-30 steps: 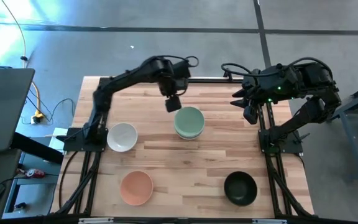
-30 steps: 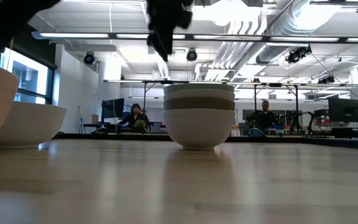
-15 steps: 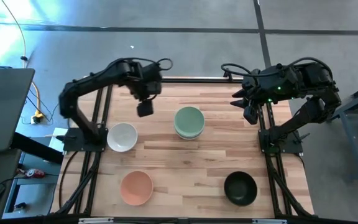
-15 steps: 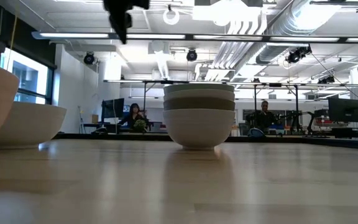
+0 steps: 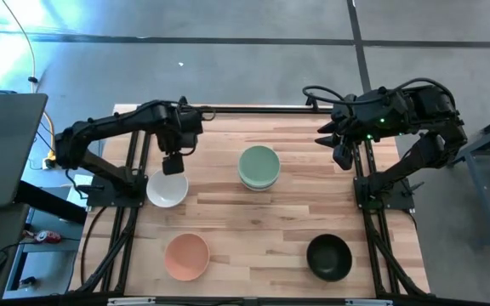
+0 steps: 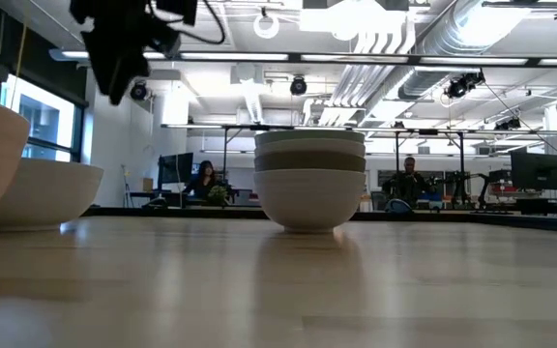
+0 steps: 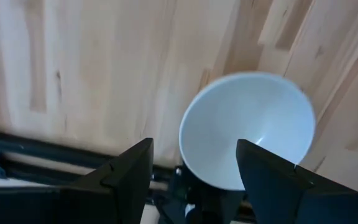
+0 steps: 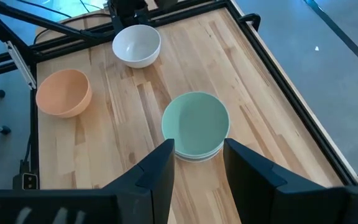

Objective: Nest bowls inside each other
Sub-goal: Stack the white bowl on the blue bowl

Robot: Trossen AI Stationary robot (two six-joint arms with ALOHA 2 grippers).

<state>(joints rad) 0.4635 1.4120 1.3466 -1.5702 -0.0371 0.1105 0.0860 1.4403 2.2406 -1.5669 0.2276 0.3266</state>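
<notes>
Left gripper [image 5: 173,162] spread empty above white bowl [image 5: 167,187], mint-topped stack [image 5: 259,167] mid-table, peach bowl [image 5: 185,256] and black bowl [image 5: 328,257] near front edge, right gripper [image 5: 337,146] parked open, we see people only in low view, no writing legible.

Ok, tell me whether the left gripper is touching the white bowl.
Apart. The low view shows the left gripper hanging well above the white bowl, with open air between them.

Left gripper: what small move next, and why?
Probably lower the left gripper onto the near rim of the white round matte bowl. Its fingers are open and empty, it hovers just above that lone bowl, and the mint-topped stack awaits more.
</notes>
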